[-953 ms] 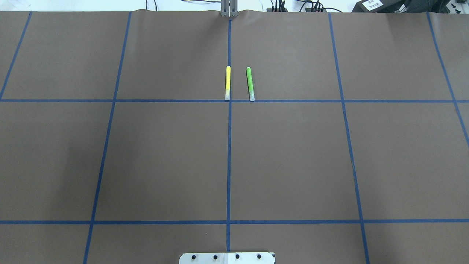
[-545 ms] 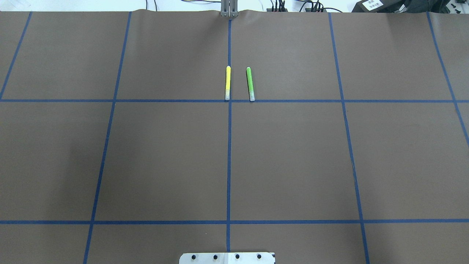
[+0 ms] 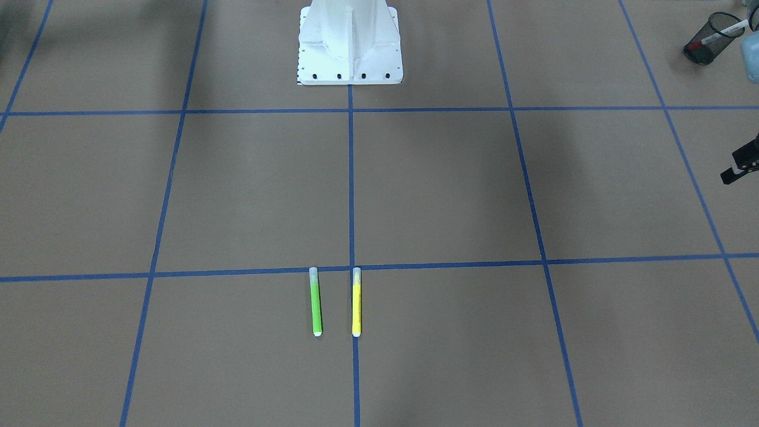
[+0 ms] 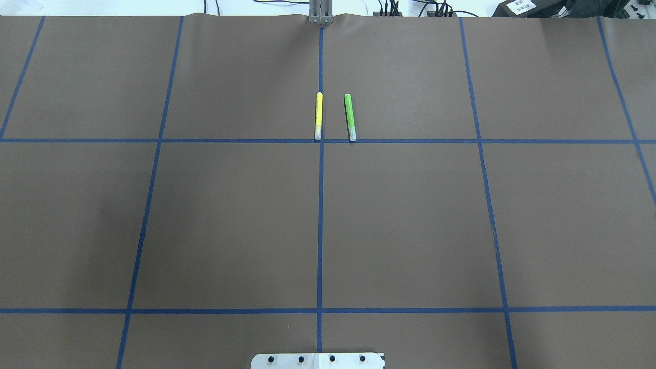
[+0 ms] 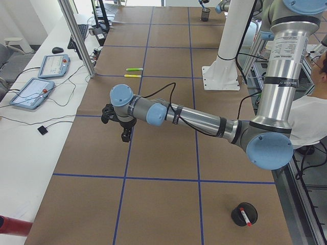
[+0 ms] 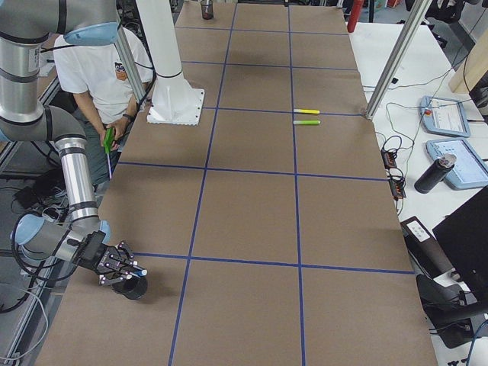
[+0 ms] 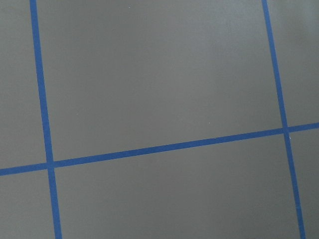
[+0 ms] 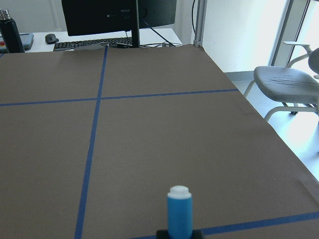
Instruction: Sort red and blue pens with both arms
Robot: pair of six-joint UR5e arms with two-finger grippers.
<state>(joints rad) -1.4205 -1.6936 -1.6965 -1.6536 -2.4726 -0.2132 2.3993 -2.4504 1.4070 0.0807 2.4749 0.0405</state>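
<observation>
Blue pen point(image 8: 179, 211): light, rigid, smooth; grip mid-barrel to stop pivoting. It sits at 6 o'clock in the right wrist view, apparently pinched by the right hand point(image 6: 126, 273) over a black cup point(image 6: 136, 290). Left hand point(image 5: 122, 127): open.

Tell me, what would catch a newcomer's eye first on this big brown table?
Two bright pens, a yellow pen and a green pen, lie side by side on the table, by a crossing of blue tape lines. At the robot's right end, the right gripper holds a blue pen by a black cup.
</observation>
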